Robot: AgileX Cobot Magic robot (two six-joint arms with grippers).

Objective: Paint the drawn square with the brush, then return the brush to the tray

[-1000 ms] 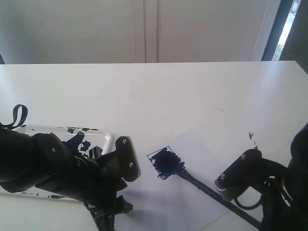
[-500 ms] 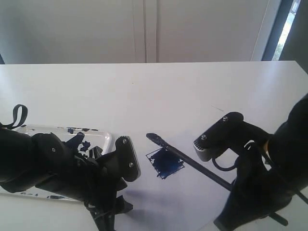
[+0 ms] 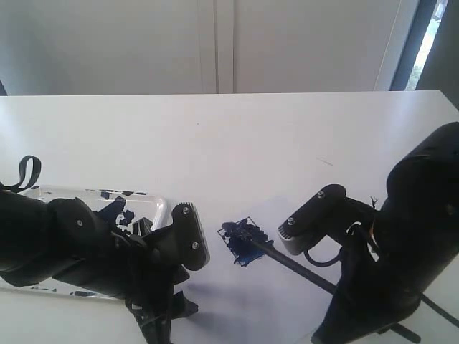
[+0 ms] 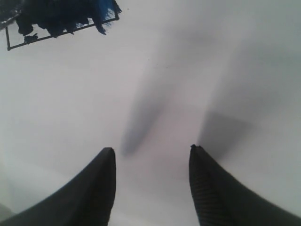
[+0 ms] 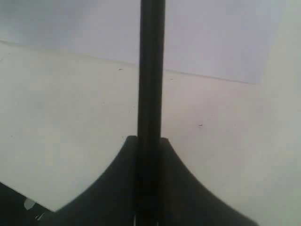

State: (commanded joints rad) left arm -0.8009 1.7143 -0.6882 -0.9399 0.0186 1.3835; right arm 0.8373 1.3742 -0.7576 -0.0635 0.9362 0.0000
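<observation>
The drawn square [image 3: 245, 244] sits on the white paper, its inside smeared dark blue; it also shows in the left wrist view as the drawn square [image 4: 56, 21]. The brush [image 3: 287, 262] lies slanted, its tip on the square's far left part. My right gripper [image 5: 150, 139] is shut on the brush [image 5: 151, 70] handle; in the exterior view its fingers are hidden under the arm. My left gripper [image 4: 150, 149] hangs open over bare paper near the square, holding nothing. The tray [image 3: 162, 208] lies at the left, partly behind the left arm.
The white paper sheet [image 3: 237, 304] lies on the white table [image 3: 229, 136]. The bulky left arm [image 3: 86, 251] covers the near left. The right arm [image 3: 401, 244] fills the near right. A few paint specks [image 3: 374, 201] mark the table.
The right arm has swung in from the near right. The brush rose past the square's far corner, then came back down with its tip on the square. The left arm stayed still.
</observation>
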